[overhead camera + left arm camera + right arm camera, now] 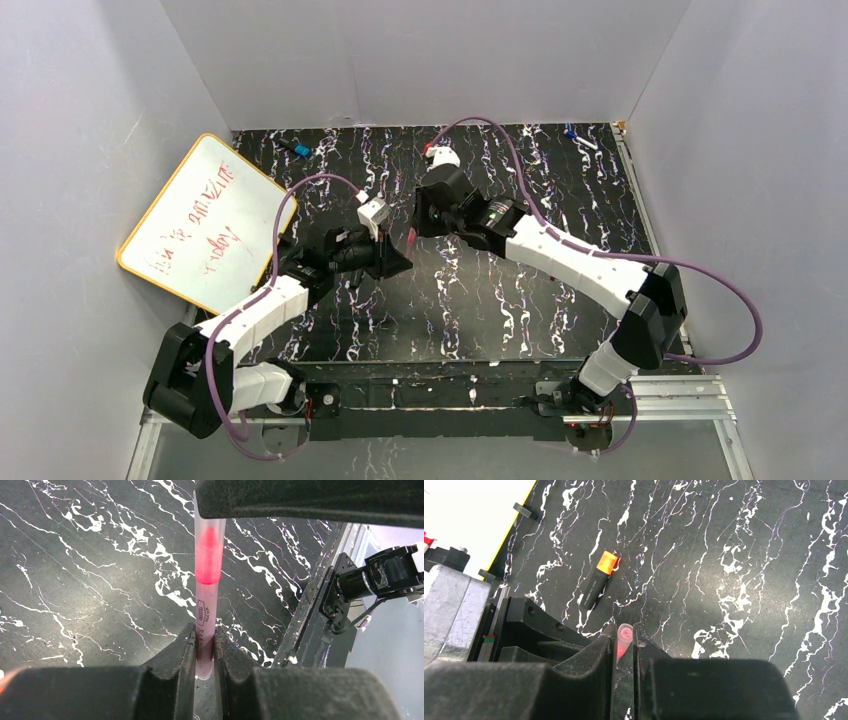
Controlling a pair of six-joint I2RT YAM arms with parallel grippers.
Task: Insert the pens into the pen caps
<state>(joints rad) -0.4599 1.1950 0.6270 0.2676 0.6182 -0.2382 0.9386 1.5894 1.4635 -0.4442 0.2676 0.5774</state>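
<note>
My left gripper (pixel 204 635) is shut on the lower barrel of a pale pink pen (pixel 205 615). The pen's red-pink tip sits inside a translucent pink cap (pixel 209 550), whose far end goes under the right gripper's finger. In the right wrist view my right gripper (pixel 625 632) is shut on that cap (pixel 623 641). In the top view the two grippers meet tip to tip over the middle of the table, left gripper (pixel 393 257), right gripper (pixel 418 228), with the pink pen (pixel 411 238) between them. A black pen with an orange tip (pixel 598 582) lies on the table beyond the right gripper.
A yellow-framed whiteboard (pixel 200 220) leans at the left wall. A small blue item (pixel 300 149) lies at the back left and a blue-and-white pen (pixel 578 137) at the back right. The table top (pixel 520 300) is black marble pattern with a metal rail along its near edge.
</note>
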